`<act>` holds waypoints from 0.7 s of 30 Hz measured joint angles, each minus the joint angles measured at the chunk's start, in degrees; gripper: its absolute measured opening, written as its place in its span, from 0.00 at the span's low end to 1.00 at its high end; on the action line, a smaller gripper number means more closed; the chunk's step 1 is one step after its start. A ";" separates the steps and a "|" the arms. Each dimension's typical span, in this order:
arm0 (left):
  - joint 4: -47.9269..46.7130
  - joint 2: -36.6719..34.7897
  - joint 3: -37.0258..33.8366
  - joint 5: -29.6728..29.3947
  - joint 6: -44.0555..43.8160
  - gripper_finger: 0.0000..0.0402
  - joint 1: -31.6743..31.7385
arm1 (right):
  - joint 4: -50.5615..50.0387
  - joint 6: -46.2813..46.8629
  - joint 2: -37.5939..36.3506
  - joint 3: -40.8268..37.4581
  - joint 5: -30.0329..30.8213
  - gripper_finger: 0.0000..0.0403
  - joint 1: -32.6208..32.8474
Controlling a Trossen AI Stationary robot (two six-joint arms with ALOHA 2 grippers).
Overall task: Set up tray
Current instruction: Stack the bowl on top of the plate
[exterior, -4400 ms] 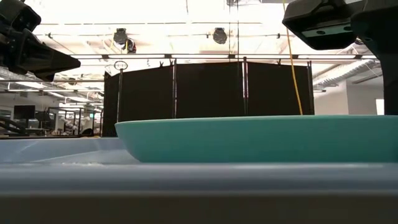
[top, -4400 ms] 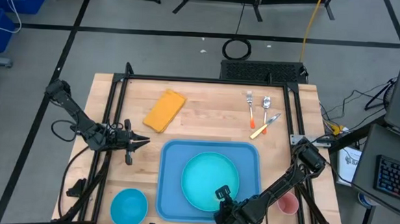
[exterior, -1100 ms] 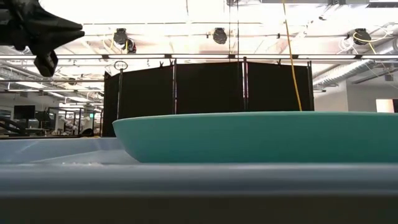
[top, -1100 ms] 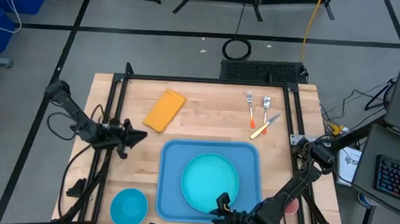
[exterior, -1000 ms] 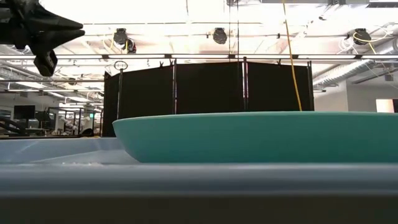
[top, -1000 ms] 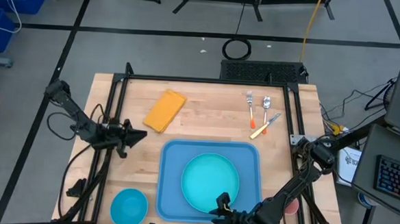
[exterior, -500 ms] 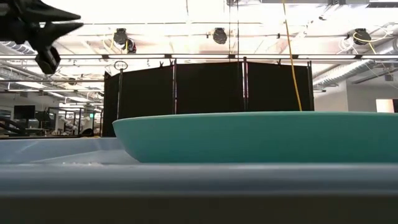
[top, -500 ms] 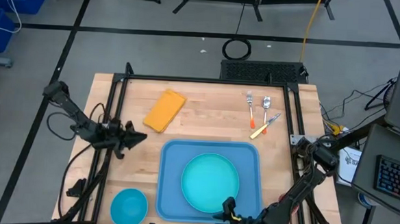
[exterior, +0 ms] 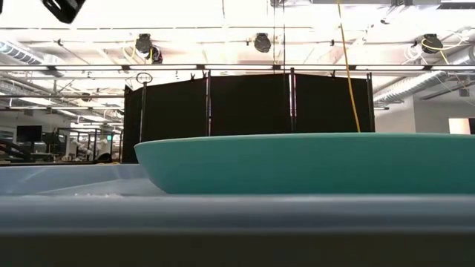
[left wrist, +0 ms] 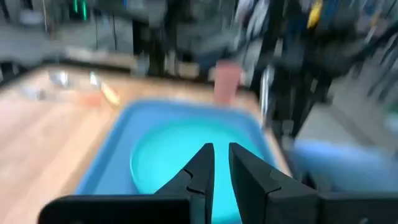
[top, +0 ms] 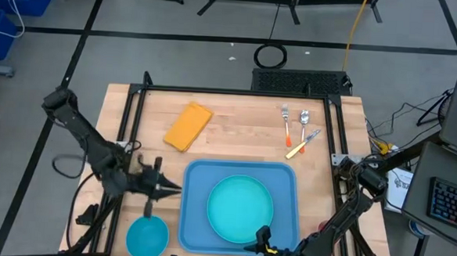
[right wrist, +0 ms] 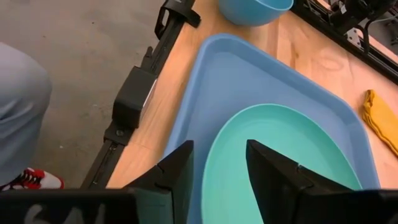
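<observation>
the tray (top: 195, 181) is a plain mid blue, and the round plate (top: 240, 209) on it is a brighter teal with no pattern. the small bowl (top: 147, 237) is blue, close to the tray's shade. the desk (top: 237, 121) is pale blond wood with visible plank seams, framed in black rails. a folded cloth (top: 188, 126) is mustard yellow. the cup (left wrist: 227, 82) is dusty pink. one utensil has an orange handle (top: 288, 136), another a pale yellow handle (top: 295, 152). both arms are black. a shoe (right wrist: 34, 179) is red and white.
</observation>
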 joint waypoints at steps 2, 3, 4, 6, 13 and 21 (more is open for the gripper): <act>-10.46 4.32 5.96 0.05 -5.73 0.13 -1.52 | -0.01 0.87 0.00 0.00 -0.09 0.33 0.28; -15.61 6.17 8.80 0.42 -8.30 0.13 -2.32 | -0.01 1.24 0.00 0.00 -0.10 0.33 0.31; -20.71 7.78 11.49 0.90 -11.24 0.13 -3.09 | -0.01 1.47 0.00 0.00 -0.10 0.33 0.33; -28.86 10.48 16.25 2.38 -18.00 0.13 -4.42 | 0.01 1.96 0.00 0.00 -0.06 0.33 0.39; -36.33 17.81 22.19 13.23 -32.34 0.13 -7.50 | -0.01 0.73 0.02 0.00 0.36 0.33 0.09; -35.86 25.61 22.21 23.66 -42.04 0.13 -11.08 | 0.08 -0.22 0.04 0.00 2.97 0.33 -0.25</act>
